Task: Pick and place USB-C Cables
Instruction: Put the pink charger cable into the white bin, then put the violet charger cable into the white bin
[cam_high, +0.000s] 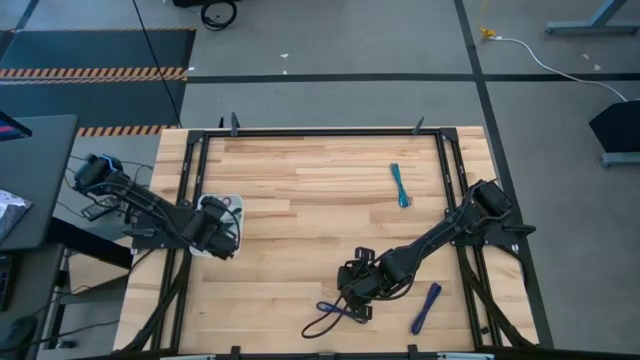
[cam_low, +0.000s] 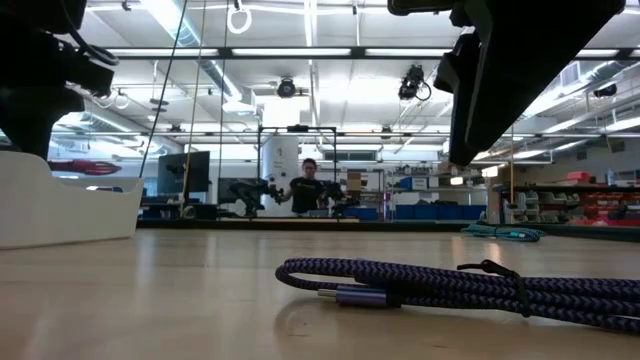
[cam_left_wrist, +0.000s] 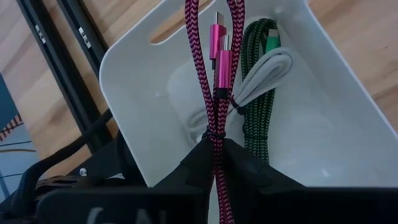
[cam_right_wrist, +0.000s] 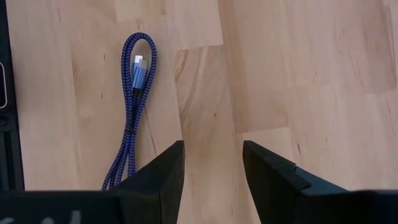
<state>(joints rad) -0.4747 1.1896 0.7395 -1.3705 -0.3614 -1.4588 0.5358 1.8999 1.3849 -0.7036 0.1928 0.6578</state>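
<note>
Right gripper: fingers parted, nothing between them, over bare wooden table. Blue cable lies folded just beside it.

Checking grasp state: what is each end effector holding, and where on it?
Left end effector pinches the dark red cable partway along its doubled strands, connectors hanging over the white tray. Right end effector is open, holding nothing.

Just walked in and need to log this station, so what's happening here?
The robot is sorting USB-C cables into a white tray. The left gripper is shut on the dark red cable, holding it over the tray, where the green cable and silver-white cable already lie. The right gripper hovers open above bare table near the purple cable. The blue cable and teal cable lie on the table.
</note>
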